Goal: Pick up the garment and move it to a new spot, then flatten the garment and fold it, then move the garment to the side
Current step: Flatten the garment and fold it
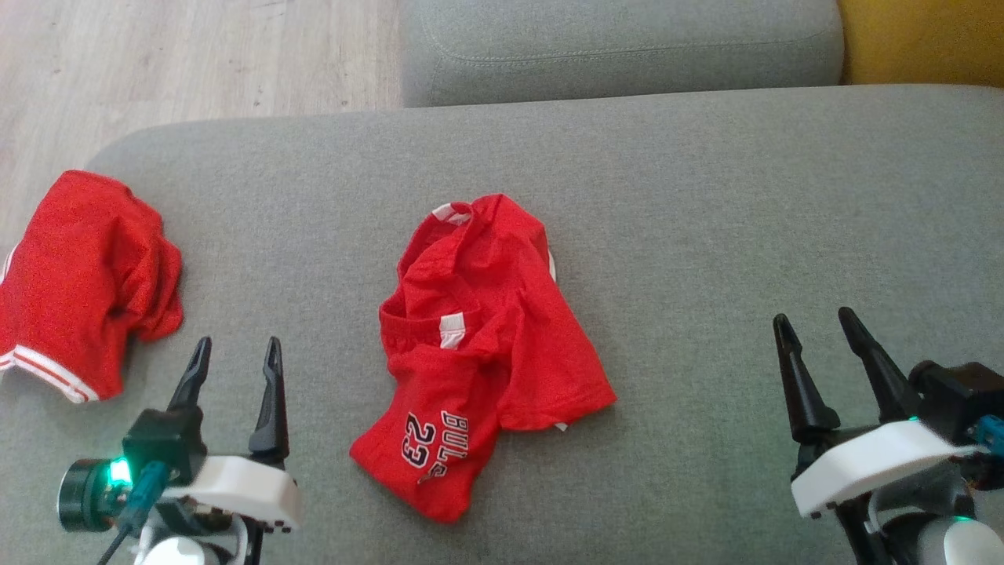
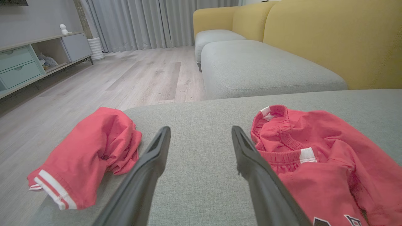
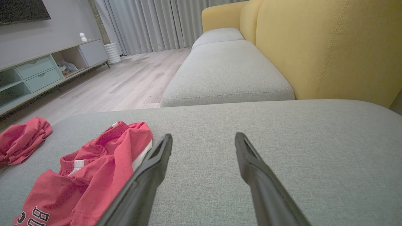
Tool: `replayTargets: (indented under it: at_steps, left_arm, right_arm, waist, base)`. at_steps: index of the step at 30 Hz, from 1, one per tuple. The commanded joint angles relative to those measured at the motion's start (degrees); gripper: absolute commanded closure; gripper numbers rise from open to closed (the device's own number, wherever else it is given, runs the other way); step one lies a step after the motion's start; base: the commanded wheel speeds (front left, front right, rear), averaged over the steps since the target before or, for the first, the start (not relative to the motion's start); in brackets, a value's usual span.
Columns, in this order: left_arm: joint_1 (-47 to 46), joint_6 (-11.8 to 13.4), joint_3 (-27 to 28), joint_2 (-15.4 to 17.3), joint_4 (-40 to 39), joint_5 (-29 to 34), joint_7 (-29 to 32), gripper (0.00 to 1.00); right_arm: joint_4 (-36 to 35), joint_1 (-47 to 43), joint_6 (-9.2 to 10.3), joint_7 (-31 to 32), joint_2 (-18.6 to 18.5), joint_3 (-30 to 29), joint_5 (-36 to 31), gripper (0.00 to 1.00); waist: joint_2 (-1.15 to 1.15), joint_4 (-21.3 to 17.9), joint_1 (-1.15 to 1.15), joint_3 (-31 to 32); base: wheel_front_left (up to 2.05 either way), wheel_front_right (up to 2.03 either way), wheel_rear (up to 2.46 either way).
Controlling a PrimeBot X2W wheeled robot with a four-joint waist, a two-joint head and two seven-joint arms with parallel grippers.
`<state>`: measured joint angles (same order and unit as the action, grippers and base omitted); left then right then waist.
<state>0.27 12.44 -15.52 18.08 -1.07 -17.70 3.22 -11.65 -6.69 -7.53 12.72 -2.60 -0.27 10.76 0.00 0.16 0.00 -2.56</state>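
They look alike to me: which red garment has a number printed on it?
The middle garment, marked 23 near its lower hem; the left garment at the cushion's edge shows only white stripes.

The red garment [image 1: 486, 345] lies crumpled, middle of the grey cushion [image 1: 706, 235]. White trim, black 23 sideways. Shorts, possibly.

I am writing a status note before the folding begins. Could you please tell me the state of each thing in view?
Printed red garment: crumpled, not folded, lying on the grey cushion, not held.
Second red garment: bunched up at the cushion's left edge.
Left gripper: open, empty.
Right gripper: open, empty.
Drawers: closed.
Curtains: drawn shut.
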Motion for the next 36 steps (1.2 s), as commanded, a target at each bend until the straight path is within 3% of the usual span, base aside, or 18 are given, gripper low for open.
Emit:
replayTargets:
  at_steps: [1,8,13,18,29,30,31,32,36]
  left_arm:
    - [-2.39,0.38,2.56,1.55,-2.07,-0.29,-0.56,0.0]
    - [-2.83,0.52,2.15,1.48,-2.3,-0.2,-0.71,0.0]
    - [-4.09,0.59,1.31,1.1,-2.85,0.18,-0.6,0.0]
    - [-6.15,0.48,0.26,0.32,-3.0,0.57,-0.89,0.0]
    - [-9.59,0.24,-0.79,-1.26,-0.55,0.44,-3.16,0.0]
    - [-9.62,0.25,-0.8,-1.3,-0.36,0.37,-3.29,0.0]
    - [-9.65,0.27,-0.81,-1.34,-0.21,0.32,-3.43,0.0]
    - [-9.68,0.31,-0.8,-1.39,-0.08,0.25,-3.58,0.0]
    - [-9.75,0.49,-0.71,-1.48,0.44,0.04,-4.09,0.0]
  right_arm:
    - [-2.39,1.7,0.04,0.01,-0.3,1.4,0.34,0.0]
    - [-1.62,1.98,0.04,1.7,-0.38,2.72,0.42,0.0]
    - [1.44,2.83,0.04,4.78,-1.65,9.38,2.68,0.0]
    - [7.06,5.58,0.04,5.3,-3.22,16.01,5.86,0.0]
    - [23.01,13.88,0.04,5.63,-4.01,21.06,9.67,0.0]
    - [23.87,14.11,0.04,6.11,-4.06,21.41,10.37,0.31]
    - [24.29,14.41,0.04,6.08,-4.19,21.5,10.84,0.84]
    - [24.44,14.6,0.04,5.98,-4.32,21.45,11.3,1.0]
    - [22.73,15.06,0.04,4.39,-5.82,19.54,11.64,1.0]
  waist:
    - [0.0,0.04,0.0,-0.13]
    - [0.0,0.46,0.0,-0.89]
    - [0.0,1.66,0.0,-2.5]
    - [0.0,3.75,0.0,-5.14]
    - [0.0,6.6,0.0,-8.89]
    - [0.0,6.58,0.0,-8.92]
    - [0.0,6.54,0.0,-8.94]
    - [0.0,6.46,0.0,-8.92]
    - [0.0,5.88,0.0,-8.68]
  base:
    - [0.0,0.0,0.0]
    - [0.0,0.0,0.0]
    - [0.0,0.0,0.0]
    - [0.0,0.0,0.0]
    - [0.0,0.0,0.0]
    - [0.0,0.0,0.0]
    - [0.0,0.0,0.0]
    - [0.0,0.0,0.0]
    - [0.0,0.0,0.0]
